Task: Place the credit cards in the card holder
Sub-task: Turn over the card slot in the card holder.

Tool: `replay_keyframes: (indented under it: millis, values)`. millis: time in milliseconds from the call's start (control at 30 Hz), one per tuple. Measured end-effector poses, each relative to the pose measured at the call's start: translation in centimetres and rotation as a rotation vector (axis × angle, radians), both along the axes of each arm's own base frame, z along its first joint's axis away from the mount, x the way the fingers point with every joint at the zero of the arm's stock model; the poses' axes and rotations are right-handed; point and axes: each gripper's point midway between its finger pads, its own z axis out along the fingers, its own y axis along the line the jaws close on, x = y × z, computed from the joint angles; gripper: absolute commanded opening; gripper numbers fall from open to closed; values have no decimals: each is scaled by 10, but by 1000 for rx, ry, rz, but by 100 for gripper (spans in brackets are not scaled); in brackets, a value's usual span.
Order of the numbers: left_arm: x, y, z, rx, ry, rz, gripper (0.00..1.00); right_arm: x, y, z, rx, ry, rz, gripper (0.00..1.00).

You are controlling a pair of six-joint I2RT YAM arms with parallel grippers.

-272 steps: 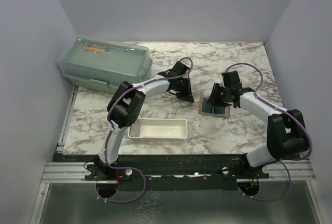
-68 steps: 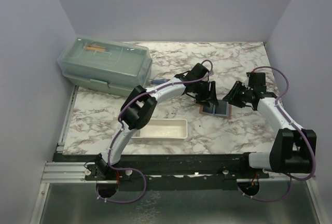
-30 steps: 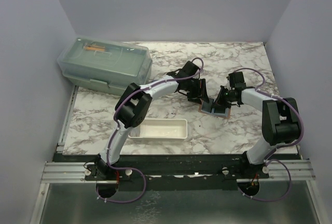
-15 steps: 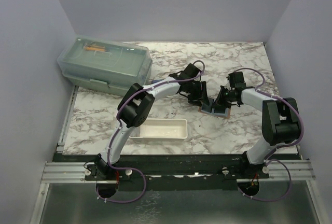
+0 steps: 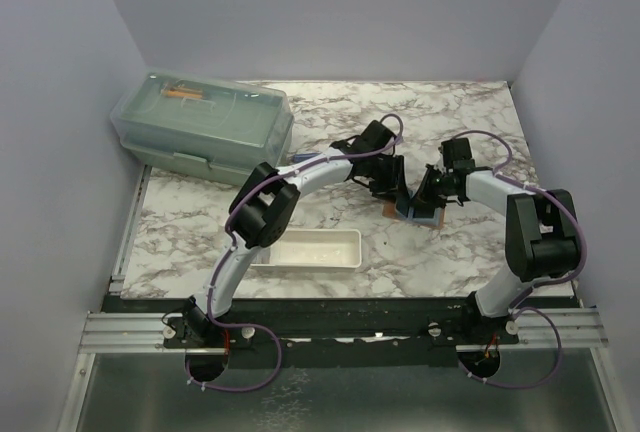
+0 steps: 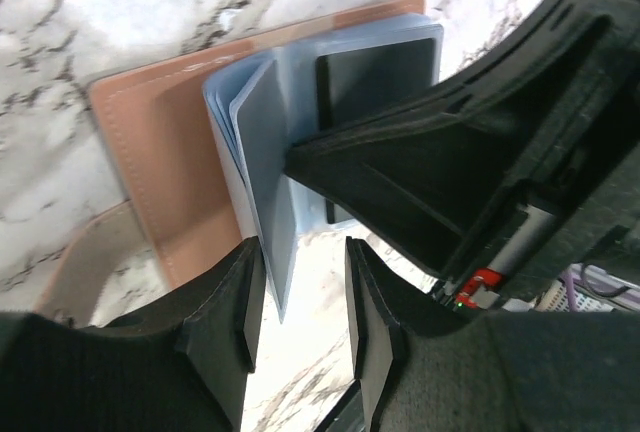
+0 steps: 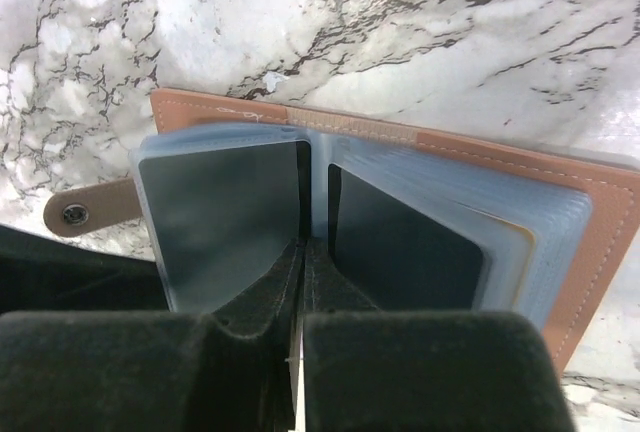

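The tan-brown card holder (image 5: 418, 215) lies open on the marble table between both grippers. In the right wrist view its cover (image 7: 600, 214) frames blue-grey plastic sleeves, with one dark card (image 7: 215, 214) in the left leaf and another (image 7: 400, 244) in the right. My right gripper (image 7: 304, 252) is shut, its tips pressed into the fold between those leaves; it also shows in the top view (image 5: 427, 194). My left gripper (image 6: 303, 264) is open at the holder's (image 6: 150, 172) near edge, with a raised sleeve leaf (image 6: 268, 182) standing between its fingers. It also shows in the top view (image 5: 393, 190).
A white rectangular tray (image 5: 305, 249) sits near the front, left of centre. A clear green lidded box (image 5: 205, 127) stands at the back left. Grey walls close in the table on three sides. The holder's studded strap (image 7: 75, 214) lies flat on the marble.
My left gripper has shifted a little right, closer against the holder's edge. The holder's leaves stand more upright. My right gripper has stayed in the fold.
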Motion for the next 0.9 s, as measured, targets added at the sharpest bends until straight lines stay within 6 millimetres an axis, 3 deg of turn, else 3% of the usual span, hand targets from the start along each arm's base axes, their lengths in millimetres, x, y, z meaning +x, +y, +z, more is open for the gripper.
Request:
replay_keyframes:
  millis: [200, 467, 900]
  values:
    - [-8, -13, 10, -21, -14, -22, 43, 3, -3, 4, -12, -7, -25, 13]
    - [-9, -15, 12, -26, -14, -23, 46, 5, -8, 8, -35, -3, -58, 19]
    - [-9, -29, 34, -75, -32, -42, 49, 13, -29, 34, -67, -48, -128, 34]
